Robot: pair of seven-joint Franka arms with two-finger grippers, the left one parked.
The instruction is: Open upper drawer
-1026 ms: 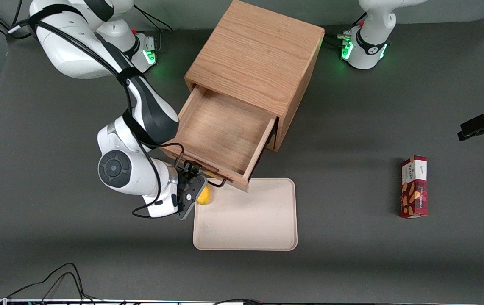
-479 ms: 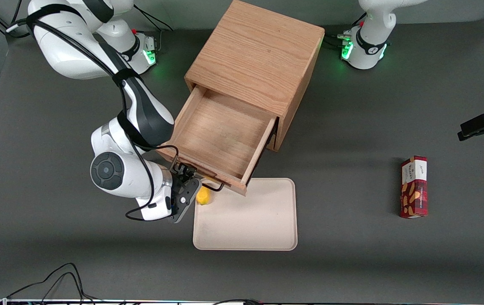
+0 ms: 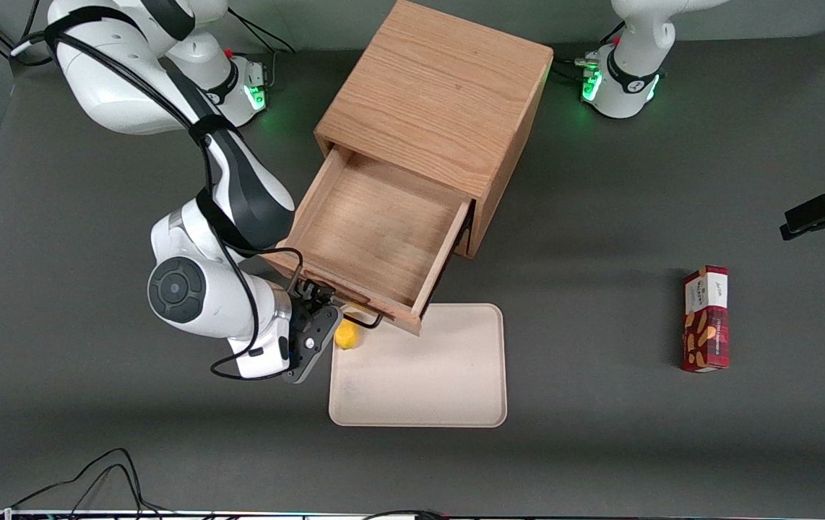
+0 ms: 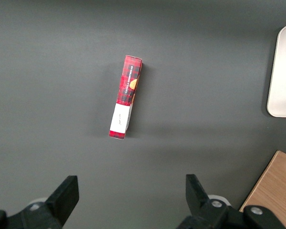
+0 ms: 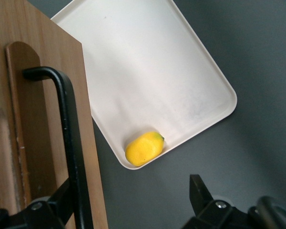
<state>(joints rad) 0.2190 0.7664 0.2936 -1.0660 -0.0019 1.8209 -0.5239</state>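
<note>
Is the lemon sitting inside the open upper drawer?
No. The lemon lies in a corner of the tray, and the upper drawer holds nothing.

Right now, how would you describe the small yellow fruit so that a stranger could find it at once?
Start at the oak cabinet with its upper drawer pulled out. Just nearer the front camera lies a cream tray. In the tray corner closest to the gripper, which is at the drawer handle, sits a lemon-like fruit, the only yellow thing here.
</note>
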